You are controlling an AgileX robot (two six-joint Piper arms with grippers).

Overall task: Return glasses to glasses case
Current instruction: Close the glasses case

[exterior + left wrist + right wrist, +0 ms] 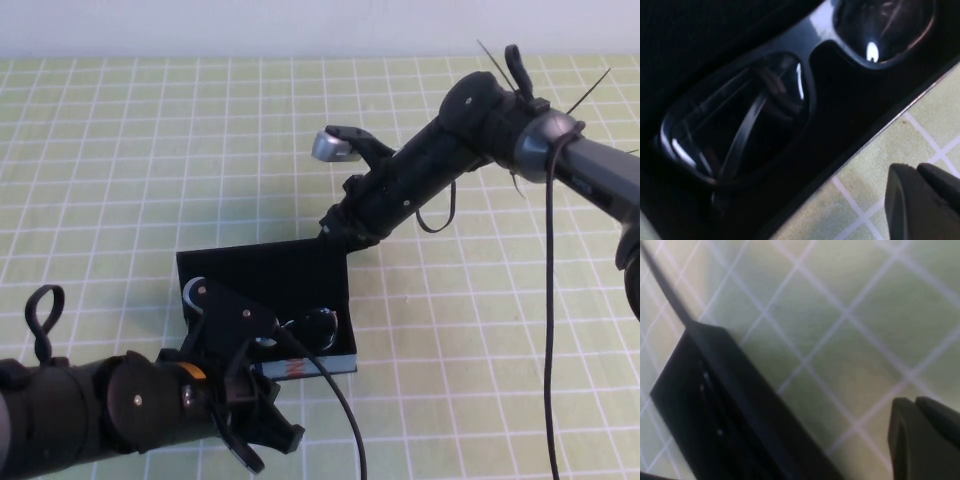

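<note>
Inside the glasses case (262, 268) lie the glasses (318, 325); both pincers empty.

You get even, bright light over the high view, white glare spots on the glasses (790, 95) lenses, and soft blur in both wrist views.

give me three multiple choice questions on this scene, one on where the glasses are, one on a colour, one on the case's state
1. Where are the black thick-framed plastic glasses?
A. on the mat
B. inside the rectangular black glasses case
C. held by a tool

2. What colour is the case's side band?
A. light blue
B. red
C. white

3. What state is the case in?
A. closed
B. open
C. upside down

Answers: 1 B, left wrist view shows them inside, left tool nearby; 2 A, seen in high view; 3 B, lid up by the right tool.
</note>
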